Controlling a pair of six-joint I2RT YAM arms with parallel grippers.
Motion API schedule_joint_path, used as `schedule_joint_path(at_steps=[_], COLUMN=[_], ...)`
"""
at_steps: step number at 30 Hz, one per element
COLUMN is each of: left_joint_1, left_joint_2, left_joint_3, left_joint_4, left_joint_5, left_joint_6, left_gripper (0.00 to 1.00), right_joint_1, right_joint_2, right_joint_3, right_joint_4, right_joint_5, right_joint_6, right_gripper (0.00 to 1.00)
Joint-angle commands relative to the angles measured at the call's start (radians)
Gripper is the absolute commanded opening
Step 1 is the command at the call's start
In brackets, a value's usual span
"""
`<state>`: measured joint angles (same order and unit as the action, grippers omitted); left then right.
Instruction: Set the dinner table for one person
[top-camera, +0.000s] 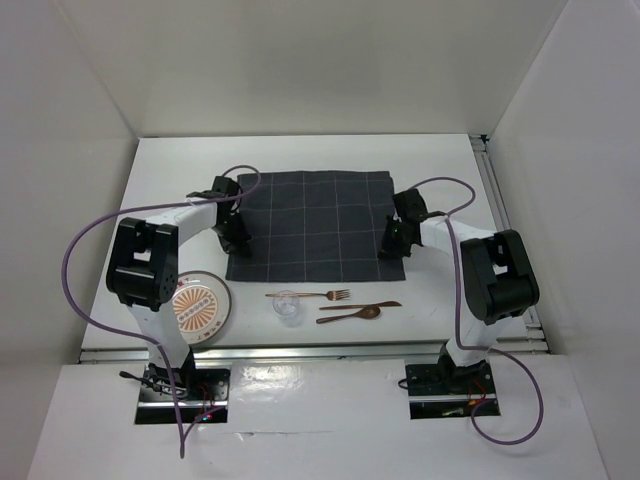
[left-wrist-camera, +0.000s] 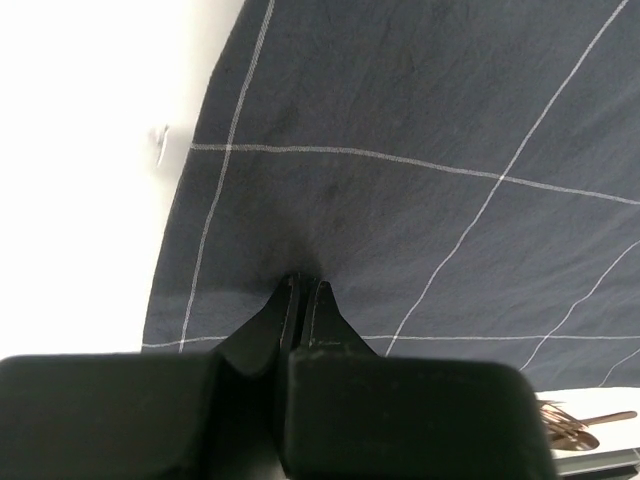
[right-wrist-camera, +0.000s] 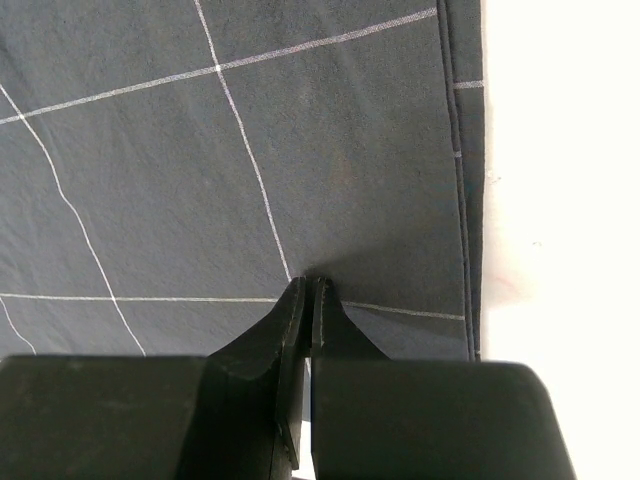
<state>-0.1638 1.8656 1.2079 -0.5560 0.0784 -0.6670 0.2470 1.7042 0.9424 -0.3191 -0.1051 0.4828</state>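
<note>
The white dinner table (top-camera: 300, 150) carries a dark grey grid-lined cloth (top-camera: 315, 225), spread flat at its middle. My left gripper (top-camera: 238, 240) is down on the cloth's near-left part, jaws closed, tips pinching the fabric (left-wrist-camera: 303, 283), which creases slightly there. My right gripper (top-camera: 393, 243) is down on the near-right part, jaws closed on the fabric (right-wrist-camera: 310, 283) close to the cloth's right hem. An orange-patterned plate (top-camera: 200, 308), a clear glass (top-camera: 288, 307), a copper fork (top-camera: 312, 295), a knife (top-camera: 360, 305) and a spoon (top-camera: 352, 314) lie in front of the cloth.
Bare white table shows left of the cloth (left-wrist-camera: 80, 150) and right of it (right-wrist-camera: 560, 200). The fork's tines (left-wrist-camera: 565, 428) show at the lower right of the left wrist view. White walls enclose the table on three sides.
</note>
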Motion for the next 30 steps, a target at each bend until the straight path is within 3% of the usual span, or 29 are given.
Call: schedule_joint_path(at_steps=[1,5,7,9,11,13,14,16,20,25,30], left_joint_1=[0.0,0.0,0.0,0.0,-0.009,-0.009,-0.009,-0.009,-0.009,-0.009,-0.009], left_joint_2=[-0.003,-0.016,-0.031,-0.071,-0.129,-0.167,-0.184,-0.227,-0.295,-0.422,-0.488], left_joint_3=[-0.044,-0.001,0.048,0.082,0.12,0.159,0.172,0.214,0.284,0.285,0.262], left_joint_4=[-0.09,-0.133,-0.156,-0.192,-0.206,-0.232,-0.243,-0.278,-0.34,-0.331,-0.311], left_joint_5=[-0.075,-0.111,-0.124,-0.135,-0.135,-0.144,-0.144,-0.157,-0.203,-0.213,-0.235], left_joint_6=[-0.011,0.001,0.018,0.043,0.058,0.07,0.081,0.092,0.083,0.061,0.061], left_gripper=[0.0,0.0,0.0,0.06,0.22,0.35,0.48,0.57,0.59,0.6,0.61], right_joint_1=[0.018,0.038,0.067,0.083,0.112,0.155,0.176,0.266,0.454,0.647,0.739], right_joint_2=[0.011,-0.043,-0.066,-0.081,-0.104,-0.135,-0.144,-0.155,-0.146,-0.072,0.011], right_joint_3=[-0.017,0.051,0.135,0.203,0.292,0.337,0.337,0.351,0.351,0.351,0.371], right_joint_4=[-0.06,-0.132,-0.173,-0.247,-0.287,-0.31,-0.31,-0.321,-0.287,-0.262,-0.241], right_joint_5=[0.021,0.045,0.067,0.099,0.108,0.108,0.09,0.05,-0.036,-0.033,0.001], right_joint_6=[0.007,-0.003,-0.029,-0.049,-0.062,-0.072,-0.072,-0.072,-0.072,-0.072,-0.092], right_gripper=[0.0,0.0,0.07,0.17,0.46,0.6,0.68,0.74,0.89,0.91,0.89])
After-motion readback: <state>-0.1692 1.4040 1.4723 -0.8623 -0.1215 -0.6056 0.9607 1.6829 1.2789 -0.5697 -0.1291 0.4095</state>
